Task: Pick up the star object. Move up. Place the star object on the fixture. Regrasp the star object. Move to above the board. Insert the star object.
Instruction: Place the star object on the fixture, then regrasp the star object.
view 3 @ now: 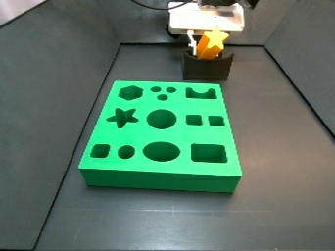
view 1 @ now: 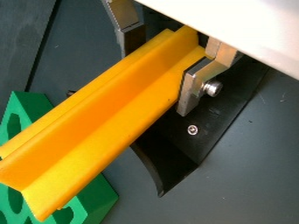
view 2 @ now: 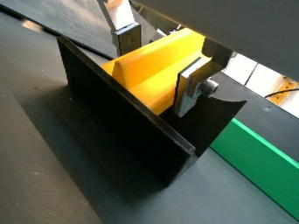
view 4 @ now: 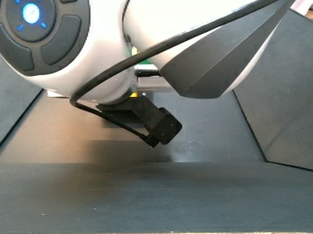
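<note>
Gripper (view 1: 163,63) sits at the far end of the scene, just over the fixture (view 3: 207,67), its two silver fingers (view 1: 194,85) pressed against opposite sides of the star object (view 1: 100,127). Both wrist views show the plates flat on the yellow bar, so the gripper (view 2: 158,59) is pinching it.

In a wrist view the star object reads as a long ridged orange-yellow bar running out from between the fingers, with the dark fixture (view 1: 205,140) below it and a corner of the green board (view 1: 30,122) under its free end. In a wrist view from the opposite side, the star object (view 2: 152,74) lies within the notch of the fixture (view 2: 128,131), the board's edge (view 2: 263,171) beyond.

In a side view the board (view 3: 164,137) lies at centre, nearer than the fixture, and the star object (view 3: 210,42) shows as a small yellow patch above the fixture under the gripper (view 3: 210,34). In a side view the robot arm (view 4: 123,46) fills much of the upper half of the picture.
</note>
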